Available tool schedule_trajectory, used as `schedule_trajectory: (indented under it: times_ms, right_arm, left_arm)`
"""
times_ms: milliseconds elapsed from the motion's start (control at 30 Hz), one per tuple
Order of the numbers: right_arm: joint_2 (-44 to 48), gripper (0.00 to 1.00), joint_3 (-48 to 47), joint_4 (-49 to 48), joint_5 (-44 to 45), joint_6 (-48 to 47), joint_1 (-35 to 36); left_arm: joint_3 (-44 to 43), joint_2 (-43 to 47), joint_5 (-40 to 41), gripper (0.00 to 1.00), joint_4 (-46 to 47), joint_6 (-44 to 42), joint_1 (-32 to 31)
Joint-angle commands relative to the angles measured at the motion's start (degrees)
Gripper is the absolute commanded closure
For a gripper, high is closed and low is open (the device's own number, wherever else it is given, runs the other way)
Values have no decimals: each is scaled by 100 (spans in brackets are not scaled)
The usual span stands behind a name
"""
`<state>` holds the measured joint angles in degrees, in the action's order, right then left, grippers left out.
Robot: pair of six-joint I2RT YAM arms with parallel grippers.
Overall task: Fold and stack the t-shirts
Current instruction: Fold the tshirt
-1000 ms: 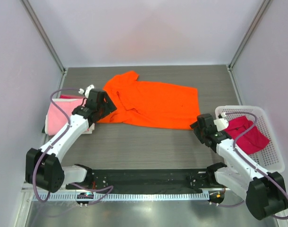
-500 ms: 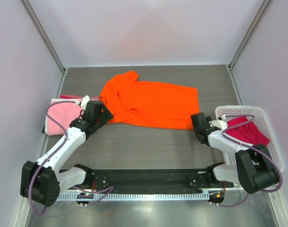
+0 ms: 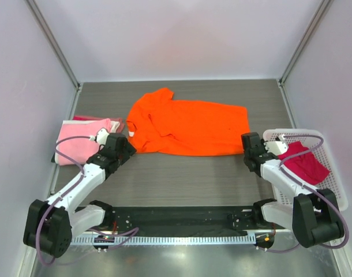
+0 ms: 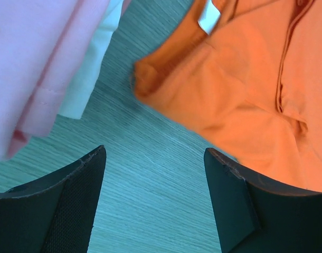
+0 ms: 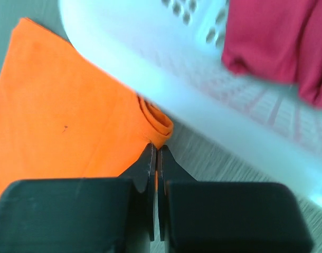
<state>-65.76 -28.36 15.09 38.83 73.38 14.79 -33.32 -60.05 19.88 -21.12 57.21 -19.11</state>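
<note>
A bright orange t-shirt [image 3: 187,127] lies spread flat in the middle of the table. My right gripper [image 3: 247,149] is shut on its near right corner, and the right wrist view shows the rolled orange hem [image 5: 158,124] pinched at the tips of that gripper [image 5: 154,150]. My left gripper [image 3: 125,145] hangs open over bare table just off the shirt's collar end [image 4: 245,95], its fingers [image 4: 71,200] holding nothing. A folded light pink t-shirt [image 3: 83,141] lies at the left on a white one [image 4: 92,74]. A dark pink-red t-shirt [image 3: 307,167] lies in the basket.
The white lattice basket [image 3: 337,193] stands at the right edge, its wall [image 5: 166,68] close beside my right gripper. Grey enclosure walls stand on three sides. A black base rail [image 3: 176,219] runs along the near edge between the arm bases.
My right gripper has shut on the orange shirt's corner beside the basket. My left gripper has drawn back off the shirt's left end, and the shirt now lies flatter and a little further right.
</note>
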Motion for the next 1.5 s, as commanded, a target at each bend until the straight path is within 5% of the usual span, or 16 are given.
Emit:
schedule_trajectory:
  times_ms: [0, 333, 800, 900, 1033, 1233, 1467]
  right_arm:
    - [204, 99, -319, 82, 127, -1069, -570]
    - [124, 99, -126, -173, -701, -1538, -846]
    - [221, 99, -47, -279, -886, -1441, -846]
    - [291, 99, -3, -305, -973, -1397, -863]
    - [406, 99, 23, -314, -1000, -1450, -855]
    - [572, 99, 6, -68, -746, -1441, -863]
    - [643, 99, -12, 187, -771, -1353, -890]
  left_arm:
    - [106, -234, -132, 25, 749, 238, -13]
    - [265, -1069, -11, 37, 1769, 720, -417]
    - [555, -1526, 763, 48, 1989, 1476, -567]
    - [563, -1746, 1034, 61, 2068, 1626, -567]
    - [546, -1817, 1307, 100, 2227, 1592, -567]
    - [221, -1335, 1870, 100, 1078, 1512, -436]
    - [466, -965, 1537, 100, 662, 1249, 39]
